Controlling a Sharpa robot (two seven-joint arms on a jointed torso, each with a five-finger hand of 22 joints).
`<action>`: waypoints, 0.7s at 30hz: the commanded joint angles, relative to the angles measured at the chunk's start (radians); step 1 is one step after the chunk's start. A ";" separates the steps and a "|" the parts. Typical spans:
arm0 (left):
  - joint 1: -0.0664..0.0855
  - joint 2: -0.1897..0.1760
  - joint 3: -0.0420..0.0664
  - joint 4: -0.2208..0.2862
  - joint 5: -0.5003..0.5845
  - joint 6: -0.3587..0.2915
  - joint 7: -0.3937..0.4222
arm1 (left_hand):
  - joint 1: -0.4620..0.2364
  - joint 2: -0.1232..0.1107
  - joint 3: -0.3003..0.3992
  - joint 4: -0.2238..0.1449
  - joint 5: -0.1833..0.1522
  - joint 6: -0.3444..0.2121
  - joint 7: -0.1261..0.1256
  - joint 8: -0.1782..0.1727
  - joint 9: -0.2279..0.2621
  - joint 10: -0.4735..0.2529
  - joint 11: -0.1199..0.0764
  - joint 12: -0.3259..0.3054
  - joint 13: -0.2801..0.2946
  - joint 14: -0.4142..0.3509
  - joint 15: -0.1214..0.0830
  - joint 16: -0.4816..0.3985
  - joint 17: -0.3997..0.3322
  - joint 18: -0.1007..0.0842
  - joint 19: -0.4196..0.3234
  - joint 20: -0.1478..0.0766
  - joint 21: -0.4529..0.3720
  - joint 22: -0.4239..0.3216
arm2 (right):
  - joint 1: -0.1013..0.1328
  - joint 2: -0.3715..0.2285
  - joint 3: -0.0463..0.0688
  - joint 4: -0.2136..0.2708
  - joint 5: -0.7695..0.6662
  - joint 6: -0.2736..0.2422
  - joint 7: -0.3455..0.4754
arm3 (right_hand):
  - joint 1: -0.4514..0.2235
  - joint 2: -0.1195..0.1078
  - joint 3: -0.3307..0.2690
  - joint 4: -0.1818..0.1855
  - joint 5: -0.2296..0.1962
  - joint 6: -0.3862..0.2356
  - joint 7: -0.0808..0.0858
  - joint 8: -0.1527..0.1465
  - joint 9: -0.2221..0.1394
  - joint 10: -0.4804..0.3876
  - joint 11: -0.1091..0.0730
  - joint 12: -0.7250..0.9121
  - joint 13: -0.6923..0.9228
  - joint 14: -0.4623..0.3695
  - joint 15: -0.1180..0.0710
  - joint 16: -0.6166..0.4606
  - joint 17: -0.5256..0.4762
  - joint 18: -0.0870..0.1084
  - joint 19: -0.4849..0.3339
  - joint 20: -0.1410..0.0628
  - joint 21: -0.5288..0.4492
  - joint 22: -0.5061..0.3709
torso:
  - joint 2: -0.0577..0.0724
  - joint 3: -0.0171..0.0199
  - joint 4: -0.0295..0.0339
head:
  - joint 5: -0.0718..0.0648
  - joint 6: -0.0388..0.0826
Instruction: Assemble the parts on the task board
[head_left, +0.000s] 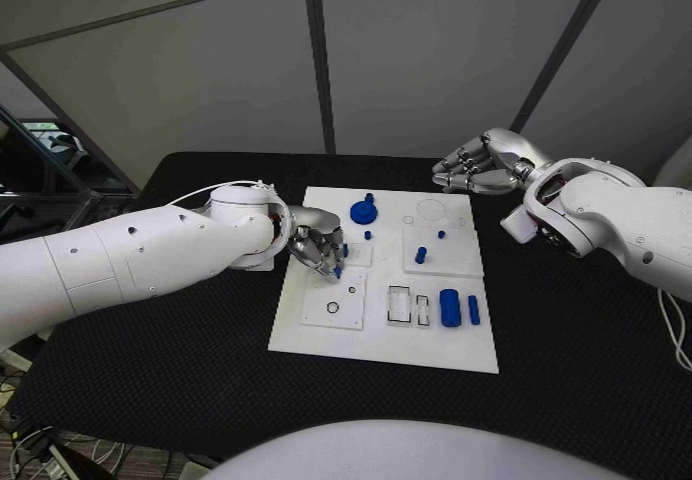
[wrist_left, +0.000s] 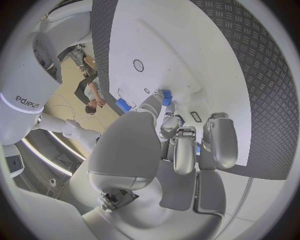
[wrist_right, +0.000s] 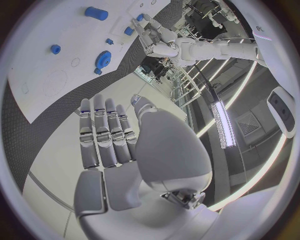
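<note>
My left hand (head_left: 315, 250) sits at the task board's (head_left: 387, 350) nine o'clock edge, fingers (wrist_left: 219, 140) curled, seemingly pinching a small blue part (head_left: 338, 270) for seating. My right hand (head_left: 483, 165) waits clear at one o'clock, fingers curled and holding nothing.

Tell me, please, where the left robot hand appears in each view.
Head view: left robot hand at the left edge of the task board.
Left wrist view: left robot hand mid-picture, over the task board.
Right wrist view: left robot hand, small, across the task board.
Shared landmark: the task board.
</note>
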 joint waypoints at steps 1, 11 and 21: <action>-0.002 -0.004 -0.002 -0.003 -0.041 -0.026 -0.002 | 0.000 0.026 -0.003 0.011 0.005 0.020 -0.004 0.013 0.004 0.009 -0.003 -0.001 0.003 0.106 0.003 0.006 0.263 -0.009 0.034 0.002 0.004 0.195 | 0.002 0.001 0.001 0.001 -0.004 0.006 0.010 | 0.000 0.011 0.004 0.000 0.005 -0.006 0.000 0.002 0.001 -0.006 0.002 0.003 -0.001 -0.005 -0.003 -0.001 -0.001 0.006 0.009 0.000 -0.007 -0.001 | 0.000 -0.0001 0.0007 | 0.001 0.001; -0.002 -0.007 -0.002 0.000 -0.009 -0.092 0.040 | 0.011 0.054 -0.008 0.016 0.005 0.058 -0.018 0.035 0.014 0.018 -0.013 0.001 0.010 0.106 -0.006 0.006 0.263 -0.010 0.036 -0.004 0.010 0.197 | 0.002 0.001 0.001 0.001 -0.004 0.007 0.011 | 0.000 0.011 0.004 0.000 0.005 -0.006 0.000 0.002 0.001 -0.006 0.002 0.003 -0.001 -0.005 -0.003 -0.001 -0.001 0.006 0.009 0.000 -0.007 -0.001 | 0.000 0.0004 0.0003 | 0.001 0.004; -0.003 -0.016 -0.002 0.009 0.053 -0.120 0.072 | 0.030 0.061 -0.028 0.006 0.005 0.097 -0.038 0.073 0.034 0.016 -0.027 -0.008 0.002 0.106 -0.017 0.006 0.263 -0.009 0.035 -0.014 0.006 0.196 | 0.002 0.001 0.001 0.000 -0.004 0.008 0.012 | 0.000 0.011 0.005 0.000 0.005 -0.007 0.000 0.002 0.001 -0.007 0.002 0.003 -0.001 -0.005 -0.003 -0.001 -0.001 0.006 0.009 0.000 -0.007 -0.001 | -0.001 0.0001 0.0012 | 0.001 0.006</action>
